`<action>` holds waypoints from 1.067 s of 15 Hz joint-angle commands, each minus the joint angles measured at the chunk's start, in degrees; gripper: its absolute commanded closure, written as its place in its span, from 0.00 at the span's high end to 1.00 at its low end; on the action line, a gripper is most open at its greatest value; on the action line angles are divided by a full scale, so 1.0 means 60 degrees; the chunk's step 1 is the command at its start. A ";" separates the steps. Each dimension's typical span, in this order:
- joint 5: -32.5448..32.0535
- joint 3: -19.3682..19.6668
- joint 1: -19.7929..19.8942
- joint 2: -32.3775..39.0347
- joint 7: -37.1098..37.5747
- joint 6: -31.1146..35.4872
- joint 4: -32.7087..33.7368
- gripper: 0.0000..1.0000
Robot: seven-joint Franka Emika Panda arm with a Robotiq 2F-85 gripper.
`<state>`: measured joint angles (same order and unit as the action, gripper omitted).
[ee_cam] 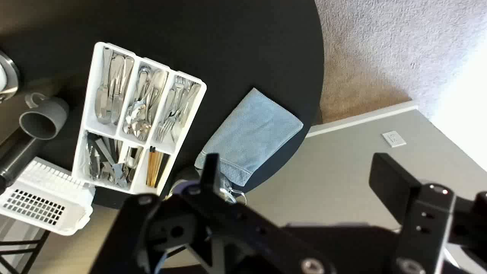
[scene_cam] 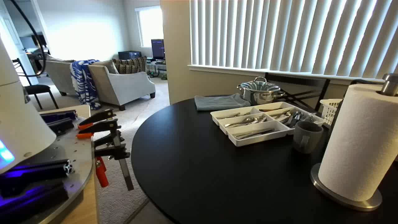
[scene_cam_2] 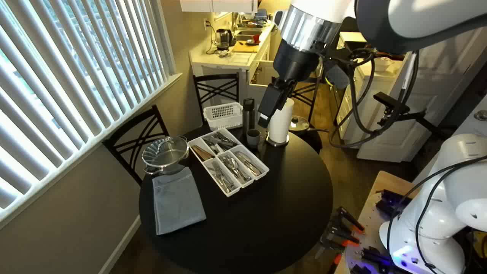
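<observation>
My gripper (ee_cam: 300, 171) is open, with its two black fingers wide apart and nothing between them. In an exterior view the gripper (scene_cam_2: 266, 114) hangs in the air over the round black table (scene_cam_2: 266, 220), in front of the paper towel roll (scene_cam_2: 282, 121). A white cutlery tray (ee_cam: 110, 133) holds knives, spoons, forks and chopsticks in separate compartments. A folded grey-blue cloth (ee_cam: 251, 133) lies beside it. A glass-lidded steel pot (scene_cam_2: 167, 154) stands at the cloth's end; in the wrist view a finger mostly hides it. A grey mug (ee_cam: 43, 118) stands near the tray.
A dark bottle (scene_cam_2: 248, 116) and a white basket (scene_cam_2: 224, 120) stand behind the tray and mug. Black chairs (scene_cam_2: 139, 140) surround the table by the window blinds (scene_cam: 279, 34). Clamps (scene_cam: 112, 149) jut from the robot's base toward the table edge (scene_cam: 136, 168).
</observation>
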<state>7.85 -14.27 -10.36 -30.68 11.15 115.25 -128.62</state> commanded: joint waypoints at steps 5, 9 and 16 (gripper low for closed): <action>-0.0029 0.0033 -0.0044 0.0016 0.0025 -0.0020 0.0026 1.00; -0.0029 0.0033 -0.0044 0.0016 0.0025 -0.0020 0.0026 1.00; -0.1587 0.0145 0.0237 0.3064 -0.1568 0.2491 0.1559 1.00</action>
<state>1.85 -14.16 -9.98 -22.31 5.62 124.45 -123.89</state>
